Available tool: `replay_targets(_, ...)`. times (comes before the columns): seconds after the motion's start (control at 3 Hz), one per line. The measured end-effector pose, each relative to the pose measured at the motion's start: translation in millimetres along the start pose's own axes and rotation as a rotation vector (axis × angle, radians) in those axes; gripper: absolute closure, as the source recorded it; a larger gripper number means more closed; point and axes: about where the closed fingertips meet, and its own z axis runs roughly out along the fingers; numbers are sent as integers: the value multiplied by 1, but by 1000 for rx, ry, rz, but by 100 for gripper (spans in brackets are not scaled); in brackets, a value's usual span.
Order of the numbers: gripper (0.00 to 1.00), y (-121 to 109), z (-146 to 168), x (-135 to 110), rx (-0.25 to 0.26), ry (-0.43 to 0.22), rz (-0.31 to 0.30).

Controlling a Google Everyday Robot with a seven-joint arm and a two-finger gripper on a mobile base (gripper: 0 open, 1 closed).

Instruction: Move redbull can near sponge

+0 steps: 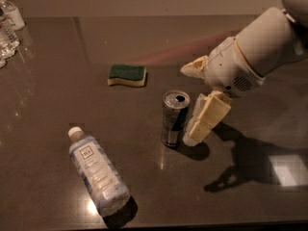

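The redbull can [173, 120] stands upright on the dark table, silver top open to the camera. The sponge [127, 74], green top over yellow foam, lies flat behind and to the left of the can, about a can's height away. My gripper [188, 104] is open just right of the can. Its near finger [207, 117] hangs close beside the can's right side, and its far finger [193, 67] reaches out behind the can. The can is not held.
A clear plastic water bottle [98, 172] with a white cap lies on its side at the front left. More water bottles [6, 28] stand at the far left edge. The dark table [53, 95] reflects a bright patch at the right front.
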Motion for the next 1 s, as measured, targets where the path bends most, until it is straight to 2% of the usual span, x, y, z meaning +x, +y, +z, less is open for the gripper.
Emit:
replay_targets(0.33, 0, 5, 12, -10, -19, -16, -28)
replay_targets(0.67, 18, 8, 18, -19, -35, -29, -46)
replay_targets(1.0, 41, 9, 20, -20, -41, -36, -51)
